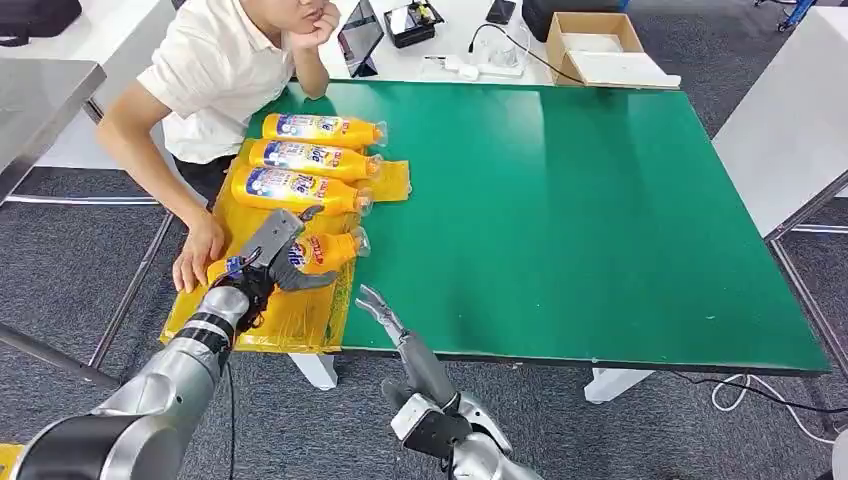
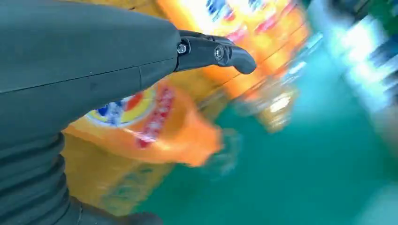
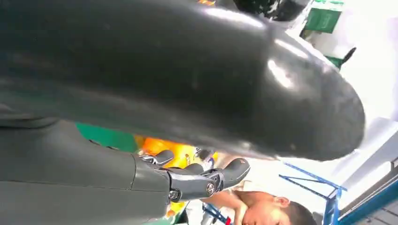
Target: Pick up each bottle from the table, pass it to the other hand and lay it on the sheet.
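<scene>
The left hand (image 1: 270, 258) is over the fourth bottle (image 1: 325, 252) on the yellow sheet (image 1: 290, 320), at the near end of the row; whether its fingers grip the bottle or have let go I cannot tell. The right hand (image 1: 378, 306) is empty, fingers apart, above the green table (image 1: 580, 200). The bottle looks like smooth, rigid plastic, probably slippery and not heavy; the wide labelled body seems better to hold than the narrow neck. A person's hand (image 1: 198, 255) rests on the sheet just beside
</scene>
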You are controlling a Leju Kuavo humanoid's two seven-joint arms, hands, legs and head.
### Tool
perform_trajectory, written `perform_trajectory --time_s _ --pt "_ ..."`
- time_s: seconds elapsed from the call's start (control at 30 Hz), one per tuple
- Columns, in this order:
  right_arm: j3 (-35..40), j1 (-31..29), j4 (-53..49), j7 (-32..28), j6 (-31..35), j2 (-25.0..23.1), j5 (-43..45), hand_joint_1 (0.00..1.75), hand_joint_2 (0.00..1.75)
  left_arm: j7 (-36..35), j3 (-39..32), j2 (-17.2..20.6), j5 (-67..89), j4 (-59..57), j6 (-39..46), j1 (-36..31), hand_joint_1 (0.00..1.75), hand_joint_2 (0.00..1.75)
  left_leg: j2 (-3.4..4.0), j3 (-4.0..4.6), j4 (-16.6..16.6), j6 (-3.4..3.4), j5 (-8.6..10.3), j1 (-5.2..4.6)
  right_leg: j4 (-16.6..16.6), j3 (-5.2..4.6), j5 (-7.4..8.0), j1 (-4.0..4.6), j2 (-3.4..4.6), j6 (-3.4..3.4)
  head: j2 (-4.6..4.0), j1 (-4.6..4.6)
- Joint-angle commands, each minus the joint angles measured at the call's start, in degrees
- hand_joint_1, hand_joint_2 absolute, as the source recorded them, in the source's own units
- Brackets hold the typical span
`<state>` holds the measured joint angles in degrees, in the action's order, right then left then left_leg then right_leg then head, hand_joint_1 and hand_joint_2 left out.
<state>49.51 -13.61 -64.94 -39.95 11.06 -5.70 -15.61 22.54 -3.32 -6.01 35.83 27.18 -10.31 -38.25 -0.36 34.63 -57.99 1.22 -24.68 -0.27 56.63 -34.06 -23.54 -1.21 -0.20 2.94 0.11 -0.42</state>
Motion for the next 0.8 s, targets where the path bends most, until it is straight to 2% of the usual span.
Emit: perform_trajectory --time_s 0.03,0.13,0.17,0.27,0.4,0.43,0.47,0.6,0.73,0.8 --pt "-2.22 4.58 -7.72 -0.05 4.17 4.33 0.91 0.0 0.0 0.18 3.62 -4.67 -30.93 42.07 -2.88 21.02 0.0 1.75 0.05 -0.14 0.07 -0.03 -0.09 0.01 -0.11 0.15 -0.06 0.02 0.03 -0.07 0.02 -0.02" --pt "-2.22 4.58 -7.72 -0.05 4.17 4.33 0.91 0.0 0.0 0.18 3.62 -4.67 -30.93 42.07 -2.88 21.02 0.0 1.75 0.12 -0.43 -0.06 -0.09 -0.39 0.15 -0.12 0.5 -0.28 0.17 0.08 -0.2 0.02 0.02" --pt "-2.22 4.58 -7.72 -0.05 4.17 4.33 0.91 0.0 0.0 0.18 3.62 -4.67 -30.93 42.07 -2.88 21.02 0.0 1.75 0.14 -0.08 -0.07 -0.08 -0.24 0.07 -0.04 0.09 -0.12 0.09 0.11 -0.13 0.02 -0.02" --pt "-2.22 4.58 -7.72 -0.05 4.17 4.33 0.91 0.0 0.0 0.18 3.62 -4.67 -30.93 42.07 -2.88 21.02 0.0 1.75 -0.06 0.12 -0.01 -0.06 -0.1 0.03 -0.06 -0.09 -0.06 0.05 -0.07 -0.09 0.02 0.0" --pt "-2.22 4.58 -7.72 -0.05 4.17 4.33 0.91 0.0 0.0 0.18 3.62 -4.67 -30.93 42.07 -2.88 21.02 0.0 1.75 0.05 0.1 0.0 -0.06 -0.11 0.04 -0.08 -0.09 -0.05 0.06 0.02 -0.1 0.02 0.0" --pt "-3.4 5.46 -9.04 -0.05 5.06 4.08 2.01 0.0 1.75 1.03 5.39 -3.78 -31.43 44.41 0.18 22.17 0.0 1.75 0.06 -0.01 -0.03 -0.1 -0.16 0.09 -0.09 0.04 -0.09 0.12 0.01 -0.16 0.02 0.0" --pt "-4.2 6.72 -11.74 -0.05 5.85 4.51 2.27 0.0 1.75 2.85 7.31 -3.42 -31.75 49.59 2.76 25.39 0.0 1.75 0.04 0.05 0.01 -0.08 -0.11 0.06 -0.09 -0.04 -0.06 0.08 0.0 -0.13 0.02 -0.02" --pt "-11.27 13.13 -21.53 -0.05 6.24 4.48 5.04 0.0 1.75 2.13 11.02 -2.97 -35.55 62.73 5.42 35.69 0.0 1.75 0.19 -0.09 -0.01 -0.07 -0.26 0.09 -0.11 0.09 -0.17 0.11 0.15 -0.14 0.02 -0.02" --pt "-22.75 19.97 -27.31 -0.05 2.04 0.54 7.26 0.0 1.75 2.09 13.99 -2.62 -35.69 69.78 5.54 43.66 0.0 1.75 0.06 0.12 0.0 -0.05 -0.2 0.0 -0.05 -0.1 -0.14 0.01 0.04 -0.07 0.02 -0.02" --pt "-25.47 21.42 -27.96 -0.05 5.67 -0.54 4.06 0.0 1.75 1.28 15.32 -3.45 -32.87 70.31 8.65 45.74 0.0 1.75 0.12 -0.17 -0.03 -0.15 -0.47 0.08 -0.07 0.19 -0.32 0.1 0.09 -0.16 0.02 -0.02"
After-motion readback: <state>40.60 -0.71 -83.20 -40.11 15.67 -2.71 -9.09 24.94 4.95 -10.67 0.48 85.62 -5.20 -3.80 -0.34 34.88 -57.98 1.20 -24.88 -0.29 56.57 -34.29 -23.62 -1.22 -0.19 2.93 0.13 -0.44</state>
